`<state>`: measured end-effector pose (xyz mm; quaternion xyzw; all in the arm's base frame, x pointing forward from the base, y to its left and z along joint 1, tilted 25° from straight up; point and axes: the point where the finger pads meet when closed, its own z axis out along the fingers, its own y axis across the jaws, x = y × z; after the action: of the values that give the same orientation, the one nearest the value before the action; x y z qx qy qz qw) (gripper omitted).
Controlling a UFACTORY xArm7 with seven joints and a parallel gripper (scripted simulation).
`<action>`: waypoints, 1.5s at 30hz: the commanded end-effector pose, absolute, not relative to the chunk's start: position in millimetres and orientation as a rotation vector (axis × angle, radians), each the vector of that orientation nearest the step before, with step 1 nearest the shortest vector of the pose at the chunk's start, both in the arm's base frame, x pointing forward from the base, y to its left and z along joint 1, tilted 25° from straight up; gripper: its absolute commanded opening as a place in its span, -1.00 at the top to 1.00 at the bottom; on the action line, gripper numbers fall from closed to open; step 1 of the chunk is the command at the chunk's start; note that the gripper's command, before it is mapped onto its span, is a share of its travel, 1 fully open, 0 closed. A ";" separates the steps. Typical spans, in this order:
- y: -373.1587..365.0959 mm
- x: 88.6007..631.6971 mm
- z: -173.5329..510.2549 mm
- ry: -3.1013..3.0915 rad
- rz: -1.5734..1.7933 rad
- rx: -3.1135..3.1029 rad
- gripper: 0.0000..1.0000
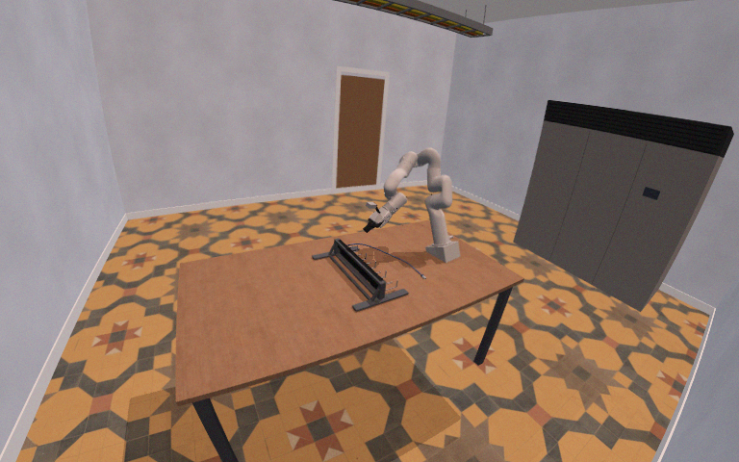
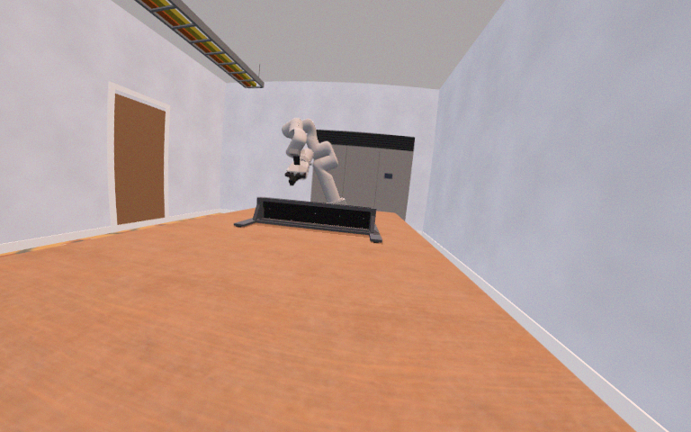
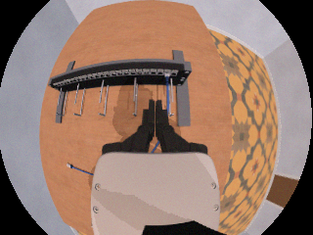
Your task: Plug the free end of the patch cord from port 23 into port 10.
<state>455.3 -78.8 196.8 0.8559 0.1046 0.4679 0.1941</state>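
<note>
The dark patch rack point(image 1: 360, 268) point(image 2: 316, 214) point(image 3: 117, 70) stands on the wooden table point(image 1: 261, 326) point(image 2: 255, 330) point(image 3: 131, 26), on its feet. The blue-grey patch cord point(image 1: 389, 253) point(image 3: 168, 94) runs from a port near one end of the rack and trails over the table. Its free end point(image 1: 423, 277) point(image 3: 70, 167) lies on the table on the robot's side, apart from the rack. My gripper point(image 1: 368, 228) point(image 2: 292, 179) point(image 3: 155, 108) is shut and empty. It hangs in the air above the rack's cord end, touching nothing.
Several short thin rods point(image 3: 105, 101) stick out of the rack toward the robot. The robot's base point(image 1: 444, 250) stands at the table's far edge. A grey cabinet point(image 1: 616, 201) stands to the right, off the table. The table edge lies near the rack's right foot point(image 3: 184, 92).
</note>
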 end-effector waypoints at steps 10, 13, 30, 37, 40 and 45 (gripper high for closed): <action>-96.8 528.4 157.9 0.298 1.333 2.402 1.00; -98.5 535.0 154.2 0.298 1.333 2.402 1.00; -98.9 536.2 153.5 0.298 1.333 2.402 1.00; -98.9 536.3 153.5 0.298 1.333 2.402 1.00; -98.9 536.3 153.5 0.298 1.333 2.402 1.00; -98.9 536.3 153.5 0.298 1.333 2.402 1.00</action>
<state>535.2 -99.7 152.0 0.8546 0.1057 0.4723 0.1880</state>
